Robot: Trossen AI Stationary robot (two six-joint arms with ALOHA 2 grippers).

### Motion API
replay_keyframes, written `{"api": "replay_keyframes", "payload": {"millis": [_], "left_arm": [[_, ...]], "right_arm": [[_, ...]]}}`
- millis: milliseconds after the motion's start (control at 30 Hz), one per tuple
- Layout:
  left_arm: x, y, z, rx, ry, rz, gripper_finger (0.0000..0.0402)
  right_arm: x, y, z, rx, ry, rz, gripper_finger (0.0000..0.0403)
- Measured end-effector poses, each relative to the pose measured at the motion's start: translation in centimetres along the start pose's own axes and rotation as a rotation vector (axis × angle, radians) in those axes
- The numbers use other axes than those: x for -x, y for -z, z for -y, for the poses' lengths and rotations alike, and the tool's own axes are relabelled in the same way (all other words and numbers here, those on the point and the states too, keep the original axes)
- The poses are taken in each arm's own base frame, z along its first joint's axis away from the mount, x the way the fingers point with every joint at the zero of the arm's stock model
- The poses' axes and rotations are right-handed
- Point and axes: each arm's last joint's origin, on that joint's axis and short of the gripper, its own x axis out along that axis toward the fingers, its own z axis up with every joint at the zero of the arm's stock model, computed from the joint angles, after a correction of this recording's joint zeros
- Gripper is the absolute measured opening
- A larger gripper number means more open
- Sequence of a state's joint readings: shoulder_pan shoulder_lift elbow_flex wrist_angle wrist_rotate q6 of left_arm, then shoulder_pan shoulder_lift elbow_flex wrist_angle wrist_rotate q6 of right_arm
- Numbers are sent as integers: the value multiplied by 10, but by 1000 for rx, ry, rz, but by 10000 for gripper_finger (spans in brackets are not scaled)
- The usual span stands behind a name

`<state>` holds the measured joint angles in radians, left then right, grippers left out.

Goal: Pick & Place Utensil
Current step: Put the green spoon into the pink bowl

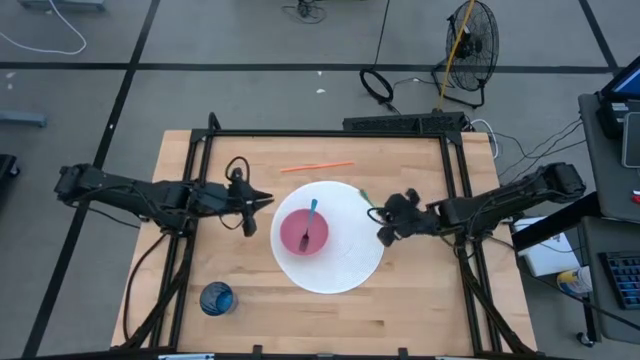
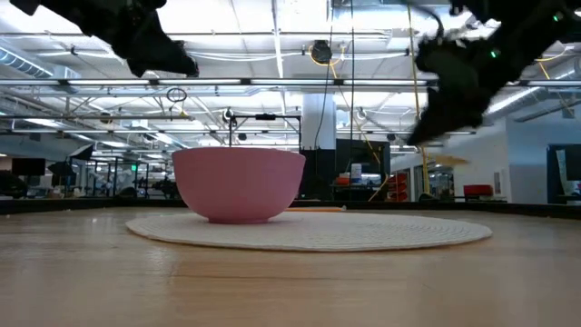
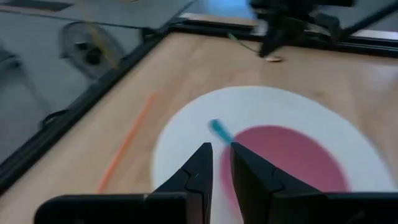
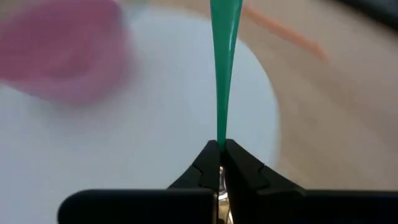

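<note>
The right gripper [image 4: 221,149] was clenched on the thin end of a green utensil [image 4: 222,68], whose handle ran straight out ahead of the fingertips and widened away from them; in the high view the same gripper [image 1: 384,218] hung at the right edge of the white round mat [image 1: 345,262], with the green piece [image 1: 366,197] showing just beside it over the mat's rim. Beyond the held utensil lay the mat [image 4: 155,124], then the pink bowl [image 4: 59,53] farther off to one side, and past the mat the bare wooden table [image 4: 348,112] with an orange straw [image 4: 283,31] lying on it. The bowl [image 1: 304,231] sat on the mat between the two grippers, and a blue-handled utensil [image 1: 311,212] rested inside it, its handle leaning on the rim. The left gripper [image 3: 221,163] hovered off the table on the bowl's other side, its fingers [image 3: 199,168] slightly parted and holding nothing, with the blue handle [image 3: 219,130] just ahead of the tips and the bowl [image 3: 292,155] behind that. Well in front of the left gripper [image 1: 262,202], near the table's front edge, stood a blue cup [image 1: 216,298]. In the low view both arms were raised above the bowl [image 2: 238,184].
</note>
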<state>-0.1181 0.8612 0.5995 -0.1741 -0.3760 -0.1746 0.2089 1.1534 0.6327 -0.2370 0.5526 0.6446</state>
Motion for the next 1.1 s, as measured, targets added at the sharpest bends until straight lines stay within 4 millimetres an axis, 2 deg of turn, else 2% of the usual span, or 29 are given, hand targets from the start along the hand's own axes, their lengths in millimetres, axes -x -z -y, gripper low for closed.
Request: {"api": "replay_keyframes", "payload": {"millis": [233, 400, 867, 1100], "left_arm": [[-21, -2, 12, -49, 120, 27, 63], [-33, -5, 19, -89, 176, 82, 63], [-35, -19, 25, -151, 263, 239, 63], [-35, -19, 25, -155, 274, 245, 63]], "right_arm": [[7, -34, -22, 133, -203, 325, 0], [13, -47, -29, 197, -306, 459, 0], [11, -49, -36, 259, -382, 502, 1], [0, -54, -46, 279, -451, 623, 2]]}}
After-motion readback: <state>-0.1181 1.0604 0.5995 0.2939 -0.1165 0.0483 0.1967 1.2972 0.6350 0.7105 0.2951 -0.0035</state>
